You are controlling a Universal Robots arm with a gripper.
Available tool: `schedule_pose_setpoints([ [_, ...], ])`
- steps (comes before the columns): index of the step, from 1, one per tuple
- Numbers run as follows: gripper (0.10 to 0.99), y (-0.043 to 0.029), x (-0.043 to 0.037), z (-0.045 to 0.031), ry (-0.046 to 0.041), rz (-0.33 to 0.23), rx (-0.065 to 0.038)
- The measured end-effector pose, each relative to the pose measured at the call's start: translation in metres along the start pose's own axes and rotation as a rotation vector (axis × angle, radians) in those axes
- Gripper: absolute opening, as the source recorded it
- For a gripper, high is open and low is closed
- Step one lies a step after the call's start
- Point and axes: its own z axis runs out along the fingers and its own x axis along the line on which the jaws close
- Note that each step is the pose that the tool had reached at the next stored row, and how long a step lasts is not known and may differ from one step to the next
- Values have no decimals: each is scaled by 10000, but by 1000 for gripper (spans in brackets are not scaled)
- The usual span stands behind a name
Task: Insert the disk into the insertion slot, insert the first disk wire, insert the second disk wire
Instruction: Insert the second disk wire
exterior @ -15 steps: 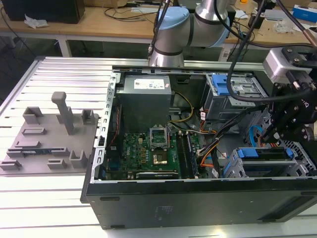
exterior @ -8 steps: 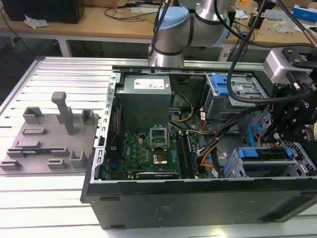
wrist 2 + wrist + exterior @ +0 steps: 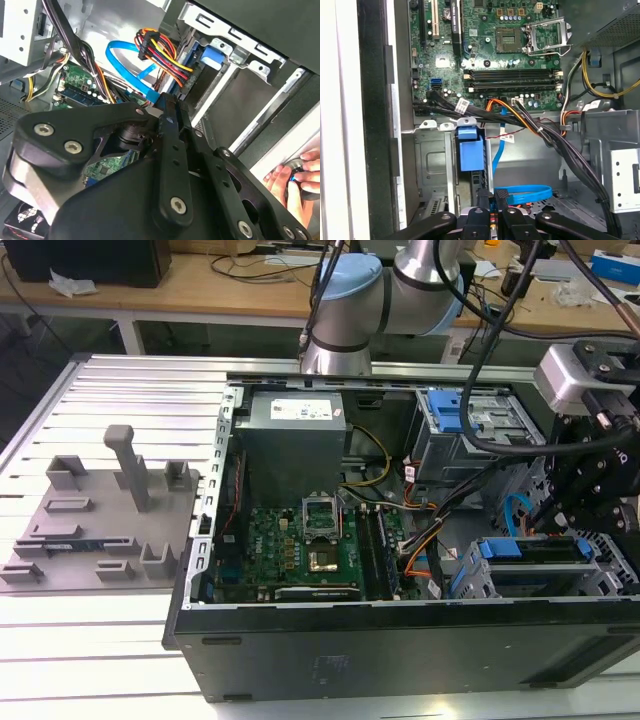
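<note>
Your gripper hangs at the exterior view's right, inside the open computer case, just above the low drive cage at the near right corner. In the first wrist view its black fingers stand close together with a connector of coloured wires seen in the narrow gap between them, beside a flat blue cable. You can't tell for certain whether they are clamped on that connector, since the linkage blocks the tips. In the second wrist view the black linkage covers the near half of the picture, and the fingertip reaches toward the bundle of red, yellow and black wires and the blue ribbon beside it.

The disk already sits in the insertion slot. Only its blue caddy edge and a dark strip of its side show; the label is hidden. Its long axis runs left to right across the exterior view, standing on its edge, with the blue end tab toward the motherboard.

Farther back, the taller grey bay carries a blue latch. At the corner of the second wrist view, a person's hand is partly cut off by the frame edge.
</note>
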Motion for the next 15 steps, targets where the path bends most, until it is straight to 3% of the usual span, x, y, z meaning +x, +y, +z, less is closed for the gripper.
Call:
schedule_pose_setpoints([
  [15,161,-10,14,35,-1,11,0],
])
